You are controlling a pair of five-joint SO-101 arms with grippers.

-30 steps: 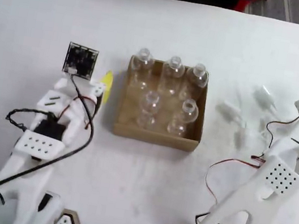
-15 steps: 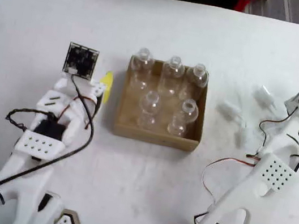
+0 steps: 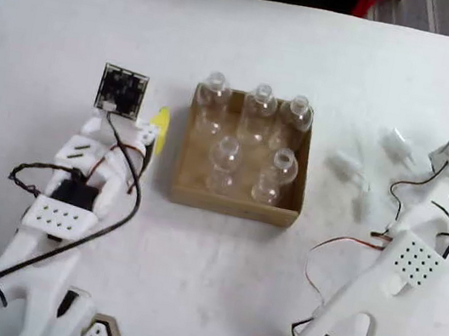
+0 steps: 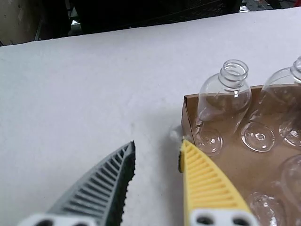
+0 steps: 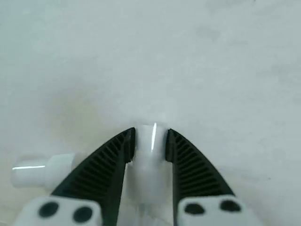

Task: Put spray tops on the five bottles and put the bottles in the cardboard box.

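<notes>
The five bottles (image 3: 260,105) already stand inside the cardboard box (image 3: 231,205), three along the far wall and two nearer the arms. Every neck is bare, though, so as I read it the boxing has run ahead of the capping and all five spray tops are yet to be fitted. The bottles are clear and round-shouldered, with short ridged necks open at the top (being so clear, they show faintly against the brown floor of the box).

One spray top (image 5: 149,165) is a stubby white cylinder with a thin tube below. It sits between the black fingers (image 5: 108,165) of the right gripper (image 5: 150,136), which pinches it over the white table (image 3: 76,22), well to the right of the box. I cannot tell whether it is lifted or touching the surface. A few more spray tops (image 3: 346,164) lie loose between that arm and the box. The left gripper (image 4: 156,148) is spread and holds nothing, its yellow finger (image 4: 207,183) just beside the box's left wall.
</notes>
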